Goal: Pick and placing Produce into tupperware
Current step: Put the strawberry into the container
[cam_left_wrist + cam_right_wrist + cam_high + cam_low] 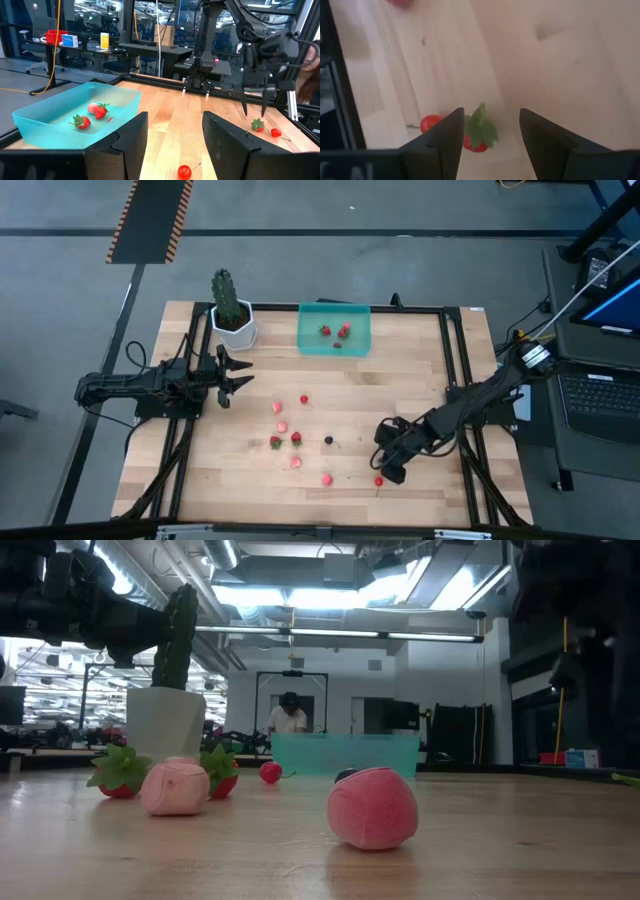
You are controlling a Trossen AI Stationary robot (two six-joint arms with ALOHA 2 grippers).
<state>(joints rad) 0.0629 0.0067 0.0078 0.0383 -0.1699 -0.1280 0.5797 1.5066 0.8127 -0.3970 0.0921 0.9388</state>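
Wooden slatted table with a black frame, set on a grey floor; beyond it, an open workshop with ceiling lights and a person standing far off at a bench.

Left arm stretched low across the table's left side, left gripper pointing toward the middle, just below a white hexagonal pot holding a tall green cactus. Fingers parted, nothing between them.

Right arm angled in from the right edge, bent down near the front of the table. Right gripper lowered over the wood, fingers spread apart and empty, with a red strawberry with a green top lying on the table between them and a small red berry just beside it.

Translucent teal tupperware at the far middle of the table, right of the pot, holding at least three red and pink strawberry pieces.

More loose produce scattered on the bare wood in the centre: several red and pink berries and one small dark berry, all well apart from the container.

No readable writing anywhere; labels on distant boxes too small to make out.
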